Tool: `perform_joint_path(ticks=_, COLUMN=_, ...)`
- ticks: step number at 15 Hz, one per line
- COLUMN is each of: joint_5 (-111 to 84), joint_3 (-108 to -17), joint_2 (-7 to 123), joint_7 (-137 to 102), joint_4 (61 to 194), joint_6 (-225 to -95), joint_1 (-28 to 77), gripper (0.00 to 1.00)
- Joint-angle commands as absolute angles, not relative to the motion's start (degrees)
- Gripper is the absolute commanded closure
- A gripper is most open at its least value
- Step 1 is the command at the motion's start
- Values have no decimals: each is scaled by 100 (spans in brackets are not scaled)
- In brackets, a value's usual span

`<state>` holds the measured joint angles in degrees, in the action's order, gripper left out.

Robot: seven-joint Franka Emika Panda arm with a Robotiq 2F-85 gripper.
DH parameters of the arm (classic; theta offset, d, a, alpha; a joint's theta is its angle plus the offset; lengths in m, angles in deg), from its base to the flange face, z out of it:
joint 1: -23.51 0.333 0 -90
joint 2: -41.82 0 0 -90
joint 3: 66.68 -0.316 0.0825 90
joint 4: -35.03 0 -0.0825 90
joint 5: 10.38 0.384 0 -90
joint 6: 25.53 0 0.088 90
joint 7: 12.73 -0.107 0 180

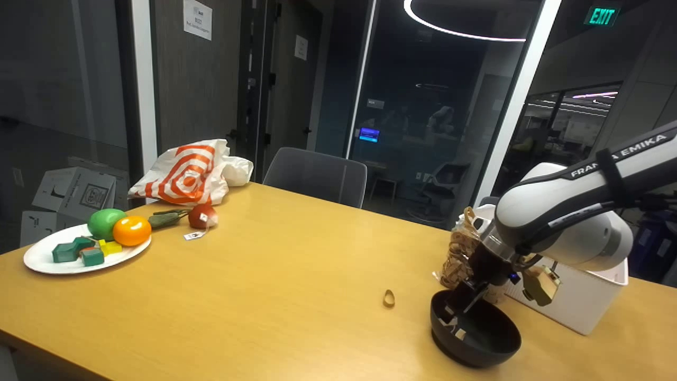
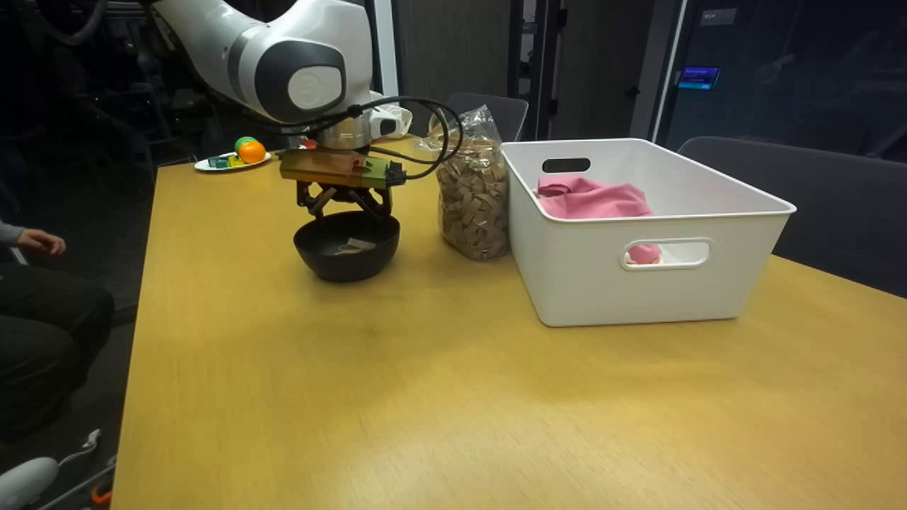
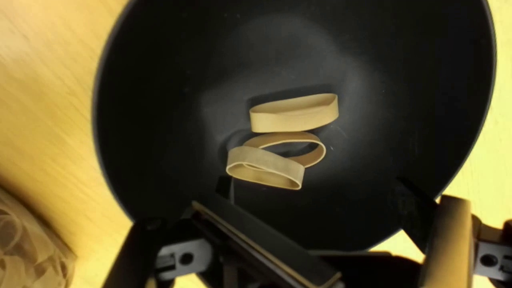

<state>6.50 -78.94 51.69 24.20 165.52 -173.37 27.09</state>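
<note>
I have my claw pointing down at the black bowl, its fingers spread wide and nothing caught between them. In both exterior views it stands over the bowl's mouth; how far the tips dip below the rim I cannot tell. On the bowl's floor, as my wrist view shows, lie three broad tan rubber bands: one sits alongside two that overlap, an upper loop lying across a lower loop. Whether that first one touches the pair I cannot make out.

A loose rubber band lies on the wooden table, near the bowl but outside it. Just beside the bowl stands a clear plastic bag packed with more such bands, and on the far side of that bag from the bowl is a white plastic bin with a pink cloth inside. Well apart from the bowl sits a white plate bearing an orange, a round green fruit and some green and yellow blocks. Also well apart from the bowl is a white shopping bag with an orange target print.
</note>
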Motion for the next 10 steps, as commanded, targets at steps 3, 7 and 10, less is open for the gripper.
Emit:
perform_joint_path(ticks=3, joint_5=882, joint_3=-8068, joint_2=5688, joint_7=3331, joint_4=16319, joint_6=-17690, joint_1=2558, gripper=0)
perform_joint_path(ticks=7, joint_5=783, joint_3=-8176, joint_2=5891, joint_7=3810, joint_4=16322, joint_6=-18216, joint_1=2382, gripper=0)
perform_joint_path(ticks=10, joint_5=777, joint_3=-8280, joint_2=5987, joint_7=4104, joint_4=16320, joint_6=-18377, joint_1=2222, gripper=27)
